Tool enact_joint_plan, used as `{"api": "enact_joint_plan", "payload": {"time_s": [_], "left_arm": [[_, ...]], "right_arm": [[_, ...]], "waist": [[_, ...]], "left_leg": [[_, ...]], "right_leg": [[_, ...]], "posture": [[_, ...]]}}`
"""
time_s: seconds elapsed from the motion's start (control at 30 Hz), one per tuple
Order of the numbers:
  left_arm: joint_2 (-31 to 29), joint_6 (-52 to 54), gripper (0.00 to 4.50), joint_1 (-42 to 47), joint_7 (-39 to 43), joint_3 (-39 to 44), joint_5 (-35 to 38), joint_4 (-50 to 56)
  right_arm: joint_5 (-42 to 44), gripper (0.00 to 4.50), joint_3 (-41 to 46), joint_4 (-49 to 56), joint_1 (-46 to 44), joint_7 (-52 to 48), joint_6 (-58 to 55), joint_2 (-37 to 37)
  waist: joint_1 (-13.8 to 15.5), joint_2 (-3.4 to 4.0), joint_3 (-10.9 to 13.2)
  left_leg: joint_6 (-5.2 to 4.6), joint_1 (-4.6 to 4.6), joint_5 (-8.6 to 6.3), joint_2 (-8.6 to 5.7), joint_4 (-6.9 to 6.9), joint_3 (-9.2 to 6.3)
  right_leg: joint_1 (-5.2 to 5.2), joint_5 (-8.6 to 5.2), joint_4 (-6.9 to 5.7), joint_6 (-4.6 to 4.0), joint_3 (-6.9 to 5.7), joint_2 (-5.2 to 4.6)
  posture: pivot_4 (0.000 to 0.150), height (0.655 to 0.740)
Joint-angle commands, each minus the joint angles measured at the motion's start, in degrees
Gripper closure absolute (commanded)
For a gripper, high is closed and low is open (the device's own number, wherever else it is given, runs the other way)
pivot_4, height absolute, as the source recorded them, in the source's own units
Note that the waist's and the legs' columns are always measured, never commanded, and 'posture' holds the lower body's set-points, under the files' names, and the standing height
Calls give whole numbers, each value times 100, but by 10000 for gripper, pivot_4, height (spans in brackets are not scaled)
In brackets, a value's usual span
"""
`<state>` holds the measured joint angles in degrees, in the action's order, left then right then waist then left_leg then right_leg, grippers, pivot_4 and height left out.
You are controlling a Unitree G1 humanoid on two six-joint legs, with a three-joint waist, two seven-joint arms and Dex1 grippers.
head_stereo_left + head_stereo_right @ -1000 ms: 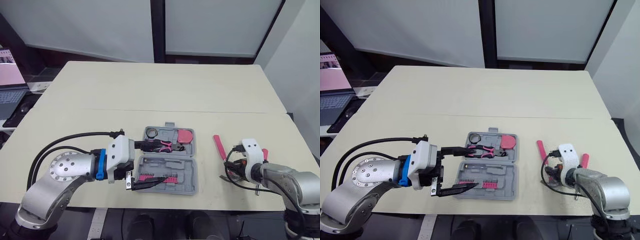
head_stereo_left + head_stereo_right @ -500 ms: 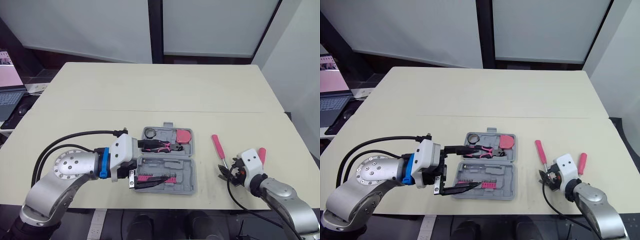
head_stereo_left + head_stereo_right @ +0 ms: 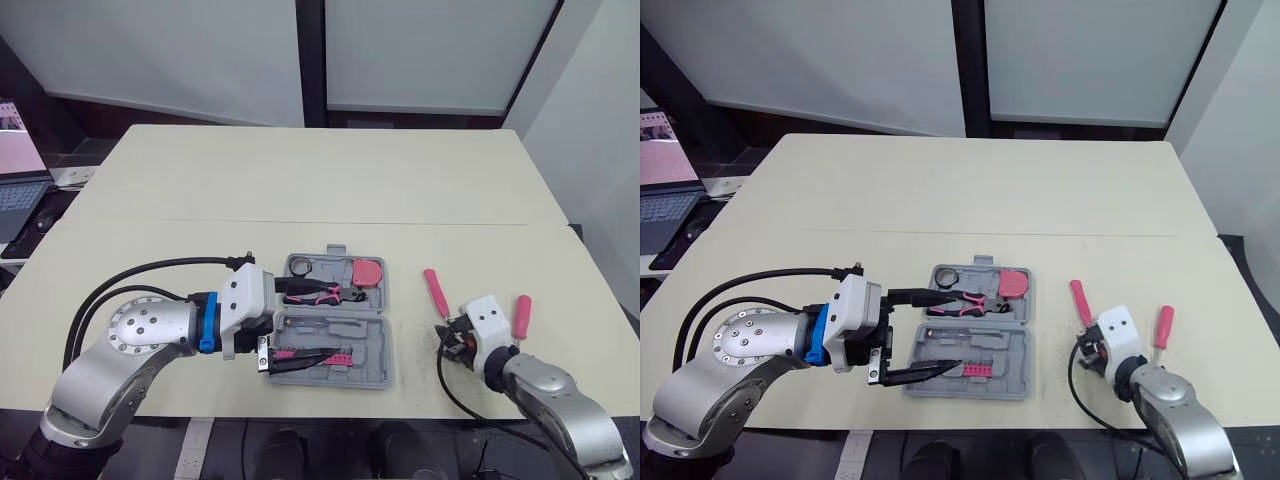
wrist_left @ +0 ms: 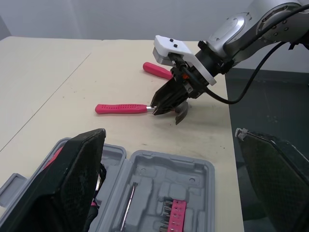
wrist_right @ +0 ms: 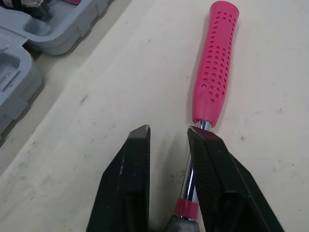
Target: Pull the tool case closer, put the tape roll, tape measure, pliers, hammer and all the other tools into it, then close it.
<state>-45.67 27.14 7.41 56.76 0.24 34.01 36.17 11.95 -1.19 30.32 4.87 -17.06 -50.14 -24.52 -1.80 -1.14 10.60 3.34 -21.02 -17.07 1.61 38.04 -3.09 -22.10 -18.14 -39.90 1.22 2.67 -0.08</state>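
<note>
The grey tool case [image 3: 385, 345] lies open in front of me, holding a tape roll [image 3: 302, 266], a pink tape measure [image 3: 367, 271], pliers [image 3: 313, 291] and a pink bit strip [image 3: 305, 354]. My left gripper [image 3: 312, 322] is open, its two fingers spread over the case's left side with nothing between them. To the right of the case, a pink-handled hammer [image 3: 434, 291] lies on the table. My right gripper [image 5: 169, 130] is open low at the hammer's metal shaft [image 5: 194, 169], which runs along the inside of one finger [image 5: 212, 179].
A pink-handled screwdriver [image 3: 521, 310] lies on the table just right of the right gripper. A laptop [image 3: 15, 190] sits off the table's left edge. The table's front edge runs close below the case and both arms.
My right gripper has moved slightly left, by the hammer's shaft end. The left gripper stays spread over the case. Both pink-handled tools lie where they were.
</note>
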Motion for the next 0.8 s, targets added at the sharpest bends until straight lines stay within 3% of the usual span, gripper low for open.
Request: {"api": "enact_joint_plan", "payload": {"time_s": [0.03,0.1,0.3,0.33,0.6,0.8], "left_arm": [[25,-4,0,50,-56,-43,21,144],[32,-2,0,50,-74,-43,17,148],[11,-44,0,-43,-73,-5,9,166],[14,-48,0,-44,-77,-11,6,165],[27,-87,0,-68,-82,-50,-19,168],[0,-56,0,-37,-72,-36,-3,167]], "right_arm": [[-66,41470,-14,265,-116,160,-244,37],[-76,44814,-21,324,-166,234,-364,58],[11,44814,90,671,-131,263,-430,63],[16,40481,107,707,-109,270,-459,61],[-74,25064,-10,820,-137,584,-858,210],[-214,25064,-206,842,-260,827,-1079,373]], "waist": [[0,0,0],[0,0,0],[-2,0,0],[-2,0,0],[-2,0,0],[-3,0,0]], "left_leg": [[0,0,0,0,0,-1],[0,-1,0,0,0,-1],[0,-1,0,-1,0,-1],[0,-1,0,-1,0,-2],[0,-1,0,-1,0,-2],[0,-1,0,-1,0,-2]], "right_leg": [[0,0,0,0,0,0],[0,0,0,0,0,0],[-1,0,0,0,-1,1],[-1,0,0,0,-1,1],[-1,0,-1,0,0,1],[-2,0,-1,0,0,1]], "posture": [[1500,7400],[1500,7400],[1500,7400],[1500,7400],[1500,7400],[1500,7400]]}}
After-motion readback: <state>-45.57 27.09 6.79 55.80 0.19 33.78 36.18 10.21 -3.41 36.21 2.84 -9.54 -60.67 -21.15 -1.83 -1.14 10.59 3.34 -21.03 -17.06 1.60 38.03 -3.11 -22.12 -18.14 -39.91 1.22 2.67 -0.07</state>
